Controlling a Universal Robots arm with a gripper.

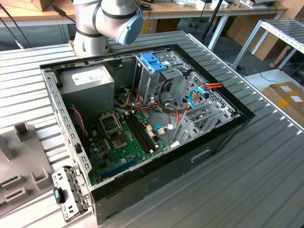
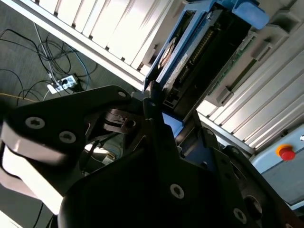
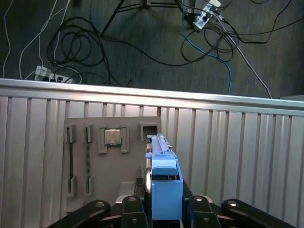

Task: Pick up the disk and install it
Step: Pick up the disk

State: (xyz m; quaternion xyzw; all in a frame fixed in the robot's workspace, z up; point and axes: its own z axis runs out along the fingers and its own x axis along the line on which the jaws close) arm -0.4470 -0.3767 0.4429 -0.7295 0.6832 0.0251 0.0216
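In the exterior view we see the arm (image 1: 107, 21) rising beside the open computer case (image 1: 190, 164). In the second wrist view the pincer (image 2: 175, 116) pinches the disk (image 2: 190, 52), its blue-framed body between the fingers. In the first wrist view the disk stands edge-on in that grip, and a grey fixture (image 3: 95, 175) holding a processor (image 3: 112, 137) lies just beyond the tips.

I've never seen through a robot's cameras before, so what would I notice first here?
First comes the big open computer case on the ribbed metal table in the exterior view, its green board and coloured wires laid bare. Then, in the first wrist view, the blue-edged disk is clamped in the black pincer, with a grey tray holding a small chip beyond it.
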